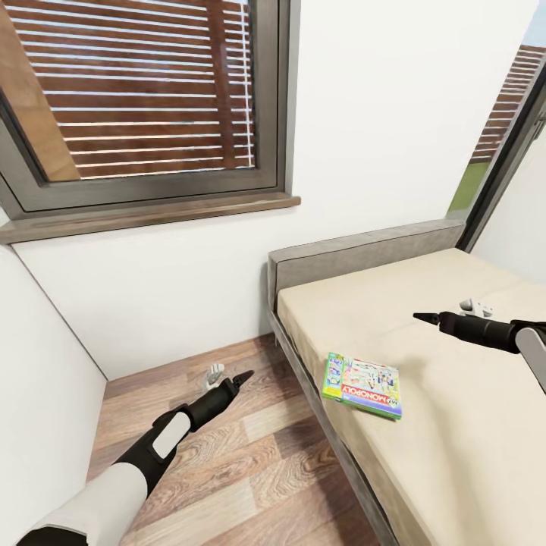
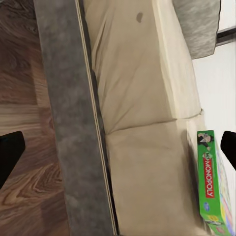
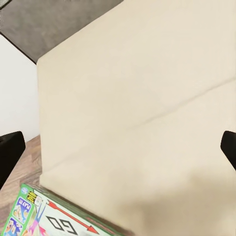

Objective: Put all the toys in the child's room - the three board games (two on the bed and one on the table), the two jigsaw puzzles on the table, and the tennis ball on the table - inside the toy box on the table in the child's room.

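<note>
One board game (image 1: 362, 385), a flat green-edged box with a red "Monopoly" band, lies on the bed (image 1: 447, 425) near its left edge. It also appears in the left wrist view (image 2: 211, 179) and the right wrist view (image 3: 44, 216). My left gripper (image 1: 241, 377) hangs open over the wood floor, left of the bed frame (image 2: 73, 128), with nothing between its black fingers (image 2: 10, 157). Over the beige mattress (image 3: 137, 113), right of and beyond the box, my right gripper (image 1: 425, 317) is open and empty. The toy box, the table, the jigsaw puzzles and the tennis ball are out of view.
A window with a slatted fence outside and a wooden sill (image 1: 152, 216) is set in the white wall ahead. The grey headboard (image 1: 364, 254) meets that wall. A narrow strip of plank floor (image 1: 227, 470) runs between the left wall and the bed.
</note>
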`<state>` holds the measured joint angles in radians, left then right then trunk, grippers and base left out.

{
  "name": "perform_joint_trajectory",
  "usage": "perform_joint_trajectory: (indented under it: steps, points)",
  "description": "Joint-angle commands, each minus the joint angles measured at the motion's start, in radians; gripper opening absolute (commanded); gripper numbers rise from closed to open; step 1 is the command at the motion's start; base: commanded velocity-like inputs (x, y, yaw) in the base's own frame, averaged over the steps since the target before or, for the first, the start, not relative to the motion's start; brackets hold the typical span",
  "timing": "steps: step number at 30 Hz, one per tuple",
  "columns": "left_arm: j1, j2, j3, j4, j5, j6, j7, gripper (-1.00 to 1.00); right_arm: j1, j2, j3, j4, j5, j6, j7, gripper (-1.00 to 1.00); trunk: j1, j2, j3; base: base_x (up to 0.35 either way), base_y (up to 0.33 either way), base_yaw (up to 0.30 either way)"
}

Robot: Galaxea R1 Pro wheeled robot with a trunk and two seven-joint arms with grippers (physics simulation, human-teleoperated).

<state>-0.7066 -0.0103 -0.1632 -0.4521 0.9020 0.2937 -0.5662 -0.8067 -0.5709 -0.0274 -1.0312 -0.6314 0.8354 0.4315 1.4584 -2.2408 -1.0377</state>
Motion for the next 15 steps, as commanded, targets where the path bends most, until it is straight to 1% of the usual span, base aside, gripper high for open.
perform_joint_trajectory:
  steps: [1,4,5,8,15]
  points:
    - [-0.001,0.000,-0.002,0.000,0.011,0.007,-0.013,1.00,0.000,0.000,-0.001,-0.001,0.002,0.005,0.005,1.00,0.000,0.000,-0.001,0.000,0.000,0.000]
    - [-0.001,-0.002,-0.002,0.001,0.011,0.006,-0.039,1.00,0.000,0.001,-0.001,-0.002,0.002,0.006,0.005,1.00,0.000,0.000,-0.001,0.000,0.000,0.000]
    - [-0.001,-0.002,-0.002,0.001,0.011,0.006,-0.039,1.00,0.000,0.001,-0.001,-0.002,0.002,0.006,0.005,1.00,0.000,0.000,-0.001,0.000,0.000,0.000]
    - [0.000,-0.005,-0.002,0.006,0.010,0.006,-0.077,1.00,0.000,0.001,-0.001,-0.003,0.002,0.006,0.004,1.00,0.000,0.000,-0.001,0.000,0.000,0.000]
    - [0.001,-0.007,-0.001,0.016,0.009,0.006,-0.107,1.00,0.000,0.001,-0.002,-0.004,0.002,0.007,0.004,1.00,0.000,0.000,-0.001,0.000,0.000,0.000]
